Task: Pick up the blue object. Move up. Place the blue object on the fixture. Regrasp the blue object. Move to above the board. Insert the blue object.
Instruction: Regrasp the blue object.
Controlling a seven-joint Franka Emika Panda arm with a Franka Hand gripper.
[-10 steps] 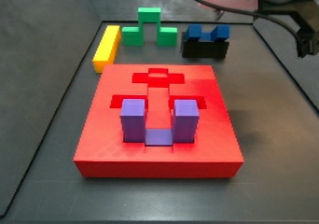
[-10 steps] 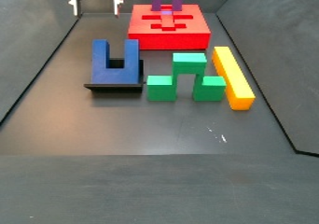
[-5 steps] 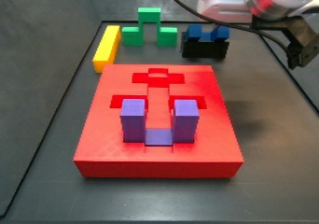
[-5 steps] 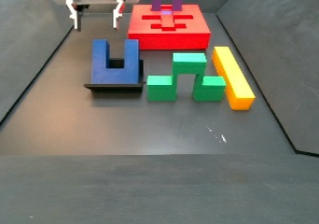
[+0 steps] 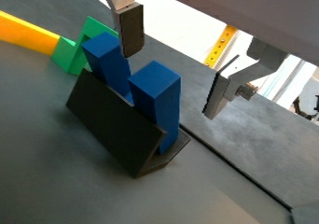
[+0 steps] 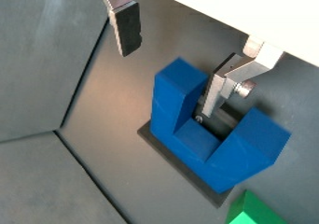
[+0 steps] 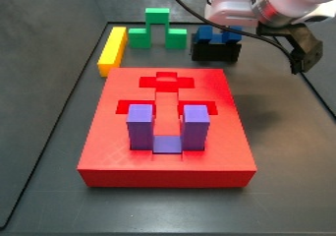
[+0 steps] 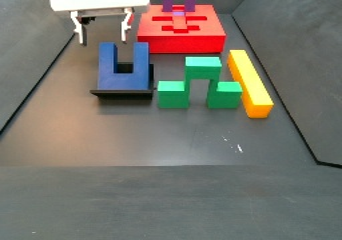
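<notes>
A dark grey matte tabletop (image 8: 160, 154) spreads below the jaws, bounded by low dark walls (image 8: 287, 44), evenly lit.

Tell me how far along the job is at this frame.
Done: the blue U-shaped block sits on the black fixture. In hand: the gripper hangs above it, jaws open and empty, apparently lining up the regrasp. Left: regrasping, moving above the red board, and inserting.

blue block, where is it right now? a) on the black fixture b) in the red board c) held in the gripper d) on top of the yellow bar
a: the blue block rests on the black fixture, while the open gripper hangs above it, holding nothing.
</notes>
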